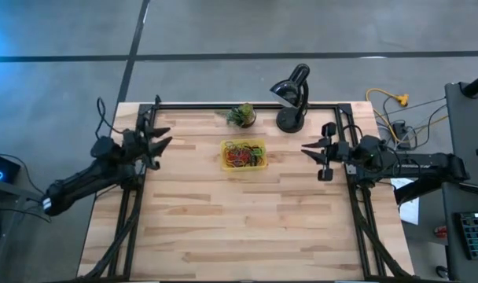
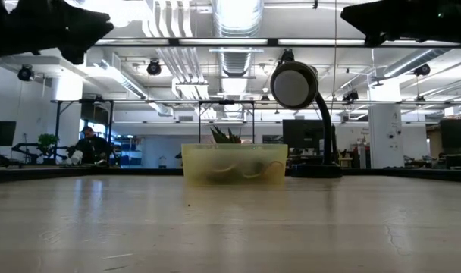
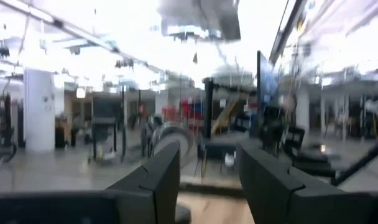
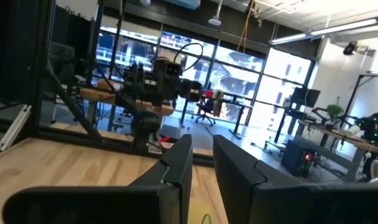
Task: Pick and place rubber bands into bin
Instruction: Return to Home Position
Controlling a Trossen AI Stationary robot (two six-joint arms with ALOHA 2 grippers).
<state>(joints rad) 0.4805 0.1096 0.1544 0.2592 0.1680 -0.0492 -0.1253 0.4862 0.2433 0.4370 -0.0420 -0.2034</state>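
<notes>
1. Left gripper (image 1: 167,135): fingers apart, holding nothing.
2. Right gripper (image 1: 305,149): fingers slightly apart, empty.
3. The bin (image 1: 262,146) sits between both grippers, well apart from each, with the rubber bands (image 1: 239,156) piled inside.

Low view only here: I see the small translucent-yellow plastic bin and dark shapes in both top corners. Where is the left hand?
Observer: From above, the left hand is over the left part of the light wooden table, well apart from the translucent-yellow plastic bin.
Operator: And the right?
Observer: The right hand is on the bin's right side, apart from it, fingertips pointing toward it.
Operator: Either one holding anything?
Observer: No. Each wrist view shows its fingers parted with nothing between.
</notes>
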